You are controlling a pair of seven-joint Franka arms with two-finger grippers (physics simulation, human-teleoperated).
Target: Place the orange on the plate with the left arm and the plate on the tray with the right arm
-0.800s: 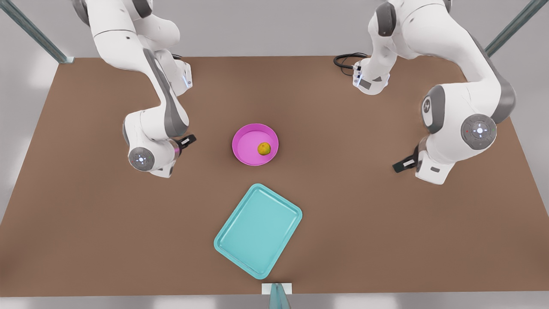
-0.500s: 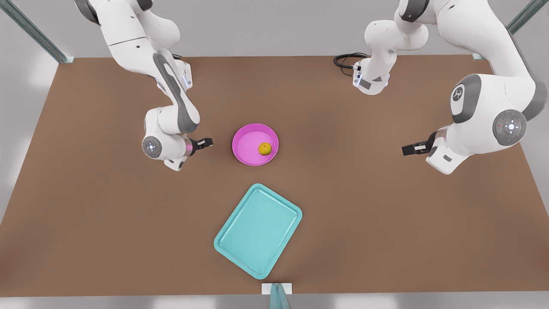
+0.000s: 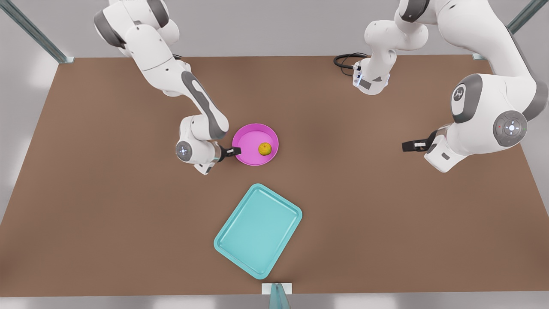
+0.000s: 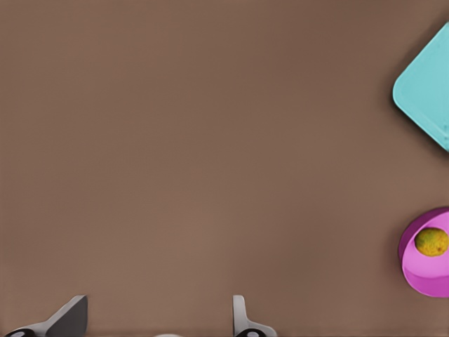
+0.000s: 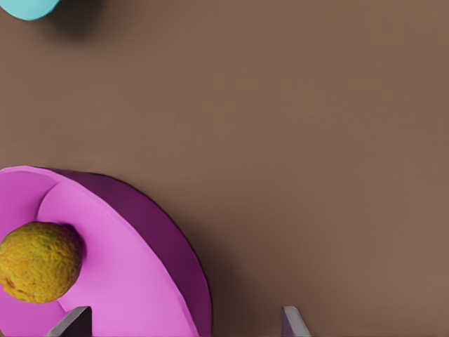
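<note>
Resting in plate (image 3: 248, 143), orange (image 3: 264, 148) done; tray (image 3: 257, 229) well apart. Right gripper (image 3: 234, 150) has closed in on plate rim, fingers spread wide. Left gripper (image 3: 407, 145) waits, wide open. You grasp rim next.

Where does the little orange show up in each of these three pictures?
Front view: the orange lies in the pink plate, mid-table.
Left wrist view: the orange looks small, in the plate near the teal tray, far from the open left pincer.
Right wrist view: the orange looks large, in the plate, close to the open right pincer.
Shared landmark: the pink plate.
</note>
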